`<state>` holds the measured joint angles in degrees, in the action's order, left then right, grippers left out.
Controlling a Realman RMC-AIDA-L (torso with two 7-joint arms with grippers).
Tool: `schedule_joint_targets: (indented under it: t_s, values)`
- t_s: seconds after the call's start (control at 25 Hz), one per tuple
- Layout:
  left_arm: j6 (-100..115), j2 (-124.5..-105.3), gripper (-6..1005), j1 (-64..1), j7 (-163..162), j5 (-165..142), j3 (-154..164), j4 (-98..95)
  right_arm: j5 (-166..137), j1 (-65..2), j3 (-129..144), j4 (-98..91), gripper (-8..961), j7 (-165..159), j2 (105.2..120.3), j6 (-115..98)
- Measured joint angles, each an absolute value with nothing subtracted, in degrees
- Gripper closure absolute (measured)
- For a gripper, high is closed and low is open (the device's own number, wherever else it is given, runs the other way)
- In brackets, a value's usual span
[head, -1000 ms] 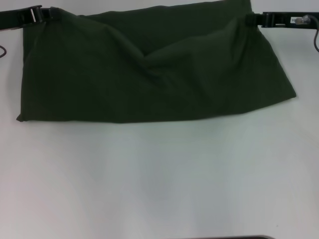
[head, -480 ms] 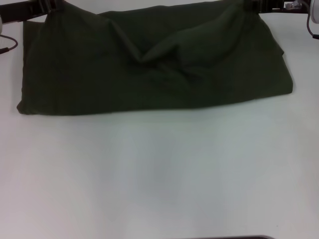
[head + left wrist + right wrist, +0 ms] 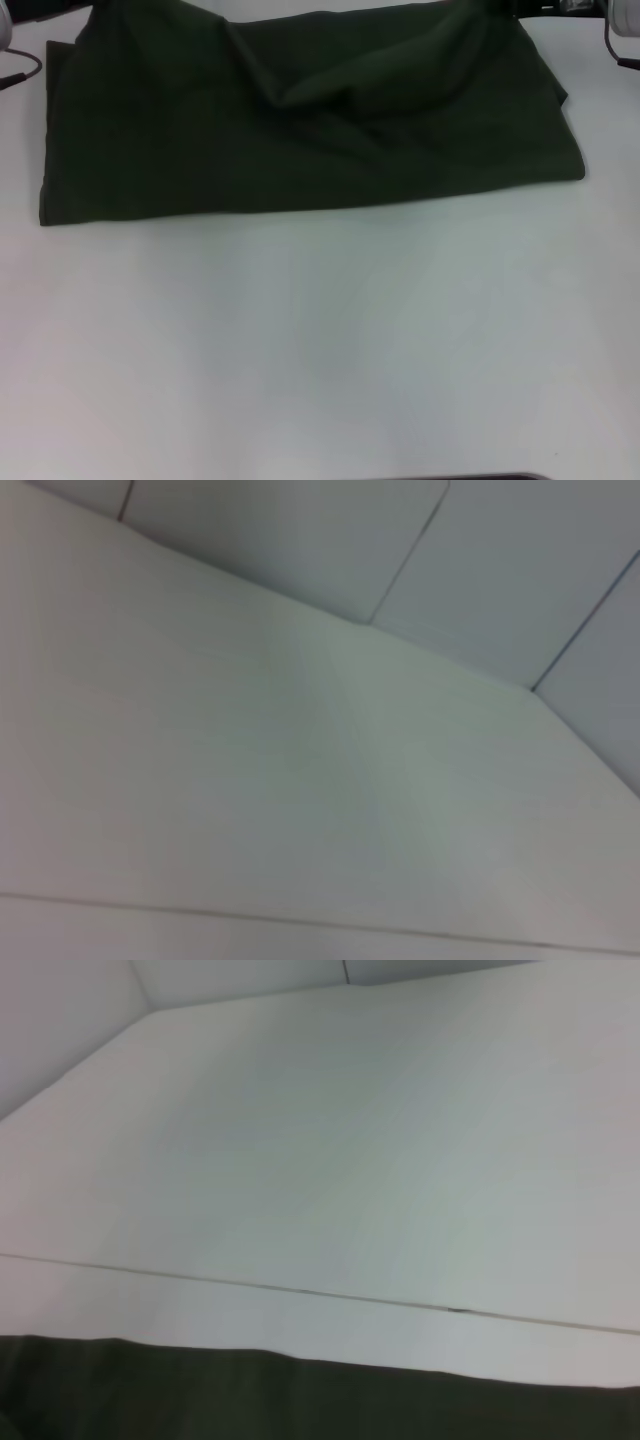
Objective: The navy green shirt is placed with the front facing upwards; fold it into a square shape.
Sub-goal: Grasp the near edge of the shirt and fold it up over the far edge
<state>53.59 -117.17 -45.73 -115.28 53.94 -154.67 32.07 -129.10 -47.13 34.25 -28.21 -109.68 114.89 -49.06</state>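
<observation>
shirt [image 3: 300,120] folded, lying 12 o'clock on table [image 3: 320,340] | left gripper [image 3: 95,8], right gripper [image 3: 500,8] at its far corners, grip unclear | cable [image 3: 20,70] at 10 o'clock

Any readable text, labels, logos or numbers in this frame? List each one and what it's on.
None can be read. The navy green shirt lies folded on the white table showing only plain green cloth; no letters, logo or tag are visible. The two wrist views show only bare white surfaces and a strip of green cloth, with no markings.
</observation>
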Motion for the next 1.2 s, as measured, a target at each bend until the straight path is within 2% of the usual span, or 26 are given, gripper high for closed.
schedule_joint_targets:
  t_s: [1.2]
  values:
    - [49.43,-118.03,971,-44.73,-114.69,57.84,-154.60,32.08,-128.84,-49.00,34.59,-28.05,845,-109.06,115.04,-45.79]
